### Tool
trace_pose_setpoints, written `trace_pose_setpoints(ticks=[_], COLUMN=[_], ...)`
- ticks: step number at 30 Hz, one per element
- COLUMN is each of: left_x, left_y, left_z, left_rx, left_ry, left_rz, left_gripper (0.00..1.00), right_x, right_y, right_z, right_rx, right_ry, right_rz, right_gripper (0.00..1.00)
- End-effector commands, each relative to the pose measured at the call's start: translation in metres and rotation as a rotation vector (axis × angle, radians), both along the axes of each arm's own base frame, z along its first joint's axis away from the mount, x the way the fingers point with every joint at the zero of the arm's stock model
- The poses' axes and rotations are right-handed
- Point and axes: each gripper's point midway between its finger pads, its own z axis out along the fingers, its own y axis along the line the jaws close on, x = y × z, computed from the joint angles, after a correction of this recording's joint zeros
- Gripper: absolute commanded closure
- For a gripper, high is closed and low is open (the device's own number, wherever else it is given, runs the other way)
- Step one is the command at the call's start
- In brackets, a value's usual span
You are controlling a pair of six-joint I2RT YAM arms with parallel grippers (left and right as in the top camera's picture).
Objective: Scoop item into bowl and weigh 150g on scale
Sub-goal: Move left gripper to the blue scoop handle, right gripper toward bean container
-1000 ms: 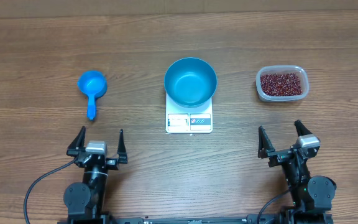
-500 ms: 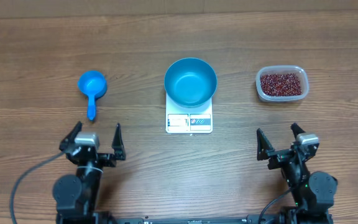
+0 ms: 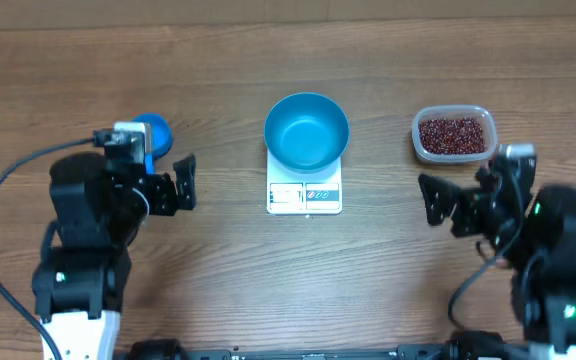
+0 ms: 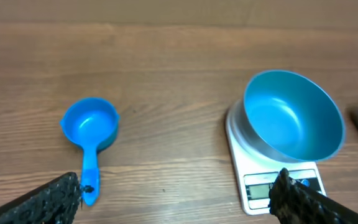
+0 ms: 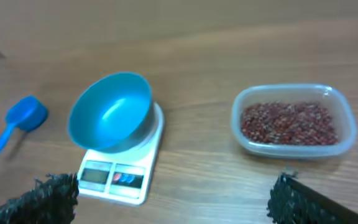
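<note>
Brown wood-grain table (image 3: 368, 60) spreads beneath both my arms. Nearest me, my left gripper (image 4: 178, 185) hangs over the boards with its jaws spread wide and nothing between them. My right gripper (image 5: 174, 185) is the same, fingers far apart and empty. Just beyond, between the two arms, the white scale (image 3: 304, 196) lies flat with its display edge facing me. On its platform stands the blue bowl (image 3: 306, 132), upright and overhanging the platform, showing only smooth blue inside. Off to the left, a small blue scoop (image 4: 89, 126) lies on the wood, its cup away from me and its handle pointing back at me. To the right, well apart from the bowl, a clear tub (image 3: 453, 158) holds the beans (image 3: 453, 134), a dark red layer covering its bottom.
</note>
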Motion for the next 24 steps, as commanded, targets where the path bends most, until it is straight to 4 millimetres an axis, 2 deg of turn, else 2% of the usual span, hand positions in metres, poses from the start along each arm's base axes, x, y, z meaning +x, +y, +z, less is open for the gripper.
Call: trace_pose_setpoints(ticks=[1,3,4,5,8,9,12,14,19,24], left_x=[0.008,0.011,0.014,0.015,0.026,0.032,0.047,0.066,0.090,0.113], left_y=[-0.007,-0.008,-0.003,0.001,0.026,0.041,0.069,0.097,0.123,0.135], left_z=[0.005,-0.004,-0.018,-0.022,-0.041,-0.049,-0.064,-0.083,-0.104,-0.131], left_rx=[-0.029,-0.036,-0.014,-0.004,-0.011,-0.020,-0.037,-0.054,0.010,0.048], left_ry=[0.014,0.050,0.096,0.111,0.165,0.183,0.202,0.214,0.205,0.208], left_rz=[-0.031,-0.033,-0.026,-0.018,0.055,0.100,0.183,0.291,0.374,0.358], left_gripper=[0.00,0.00,0.01,0.04,0.13,0.15,0.18,0.19,0.19,0.20], right_x=[0.011,0.020,0.033,0.036,0.044,0.047,0.053,0.054,0.052,0.052], right_y=[0.015,0.016,0.019,0.021,0.043,0.048,0.051,0.051,0.051,0.051], right_z=[0.024,0.027,0.027,0.025,0.020,0.018,0.009,0.005,0.004,0.004], right_rx=[0.055,0.068,0.092,0.108,0.216,0.243,0.261,0.263,0.265,0.265], right_ry=[0.115,0.180,0.206,0.218,0.255,0.269,0.299,0.313,0.322,0.325], right_rz=[0.077,0.086,0.090,0.095,0.211,0.241,0.253,0.251,0.250,0.250], right_gripper=[0.00,0.00,0.00,0.00,0.00,0.00,0.00,0.04,0.05,0.05])
